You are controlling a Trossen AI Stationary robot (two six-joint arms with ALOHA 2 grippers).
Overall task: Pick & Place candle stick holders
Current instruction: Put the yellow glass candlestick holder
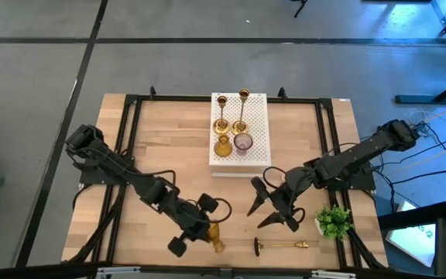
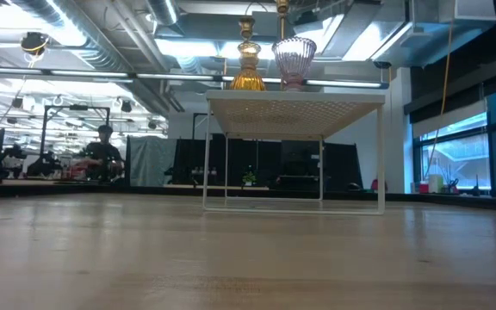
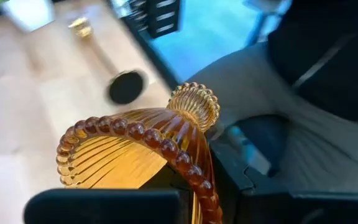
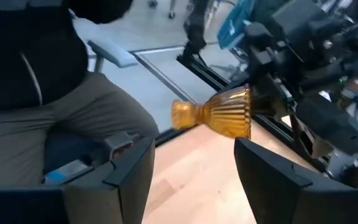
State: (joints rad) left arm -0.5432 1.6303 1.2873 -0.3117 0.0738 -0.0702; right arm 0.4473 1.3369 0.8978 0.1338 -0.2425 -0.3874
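My left gripper [image 1: 198, 232] is shut on an amber glass holder [image 1: 215, 237] near the table's near edge. It also shows in the right wrist view [image 4: 219, 112]. My right gripper [image 1: 264, 209] is open and empty, right of the amber holder and pointing toward it. One brass candlestick [image 1: 281, 246] lies on its side on the table near the front edge. Two brass candlesticks [image 1: 221, 115] [image 1: 242, 108], an amber glass holder [image 1: 222, 146] and a pinkish-purple one [image 1: 243, 142] stand upright on the white perforated box [image 1: 258, 116]. My left gripper holds the amber holder by the wall of its cup at the beaded rim [image 3: 194, 171]. One finger [image 3: 104, 205] seems to be inside the cup and the other [image 3: 253, 186] outside. The holder is on its side, its foot [image 3: 194, 104] pointing away from the gripper toward the near edge.
A small green plant [image 1: 333, 221] stands at the table's front right. A seated person's grey-trousered legs [image 4: 73, 118] are just beyond the near edge. A black frame [image 1: 130, 124] runs around the table. Bare wood lies between the box and the grippers.
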